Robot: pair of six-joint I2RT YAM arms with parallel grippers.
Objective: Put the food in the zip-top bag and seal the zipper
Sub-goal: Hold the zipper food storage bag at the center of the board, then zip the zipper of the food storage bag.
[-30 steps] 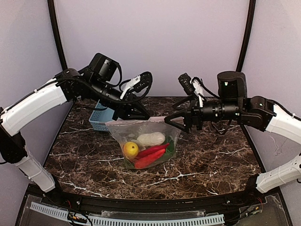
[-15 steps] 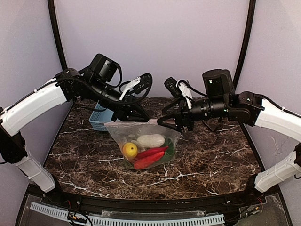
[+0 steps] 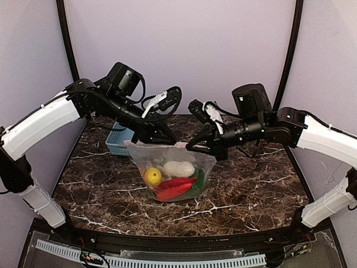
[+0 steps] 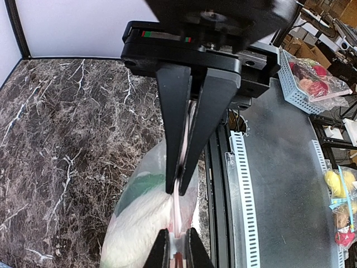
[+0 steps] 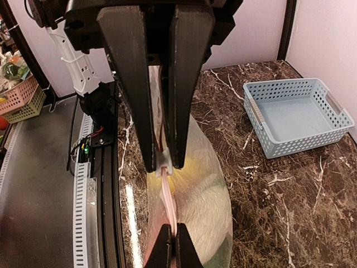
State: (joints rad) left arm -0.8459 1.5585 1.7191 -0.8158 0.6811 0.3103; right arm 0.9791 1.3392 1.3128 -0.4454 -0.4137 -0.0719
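The clear zip-top bag (image 3: 140, 154) hangs above the marble table between my two grippers. Inside lies the food: a yellow piece (image 3: 153, 176), a white one (image 3: 178, 168), a long red one (image 3: 175, 187) and a green one (image 3: 199, 181). My left gripper (image 3: 167, 139) (image 4: 179, 187) is shut on the pink zipper (image 4: 177, 215) at the bag's top edge. My right gripper (image 3: 193, 147) (image 5: 162, 165) is shut on the same zipper (image 5: 169, 201), a short way from the left fingers (image 5: 179, 248), which pinch a small white tab on it.
A light-blue lattice basket (image 3: 118, 143) (image 5: 298, 114) stands behind the bag at the back left. A black rail with a white slotted strip (image 4: 241, 184) runs along the table's near edge. Bins with other toys (image 4: 304, 84) sit off the table.
My right gripper has moved left to the bag's top edge and gone from open to shut on the zipper. The left gripper has held its grip; the bag shifted slightly.
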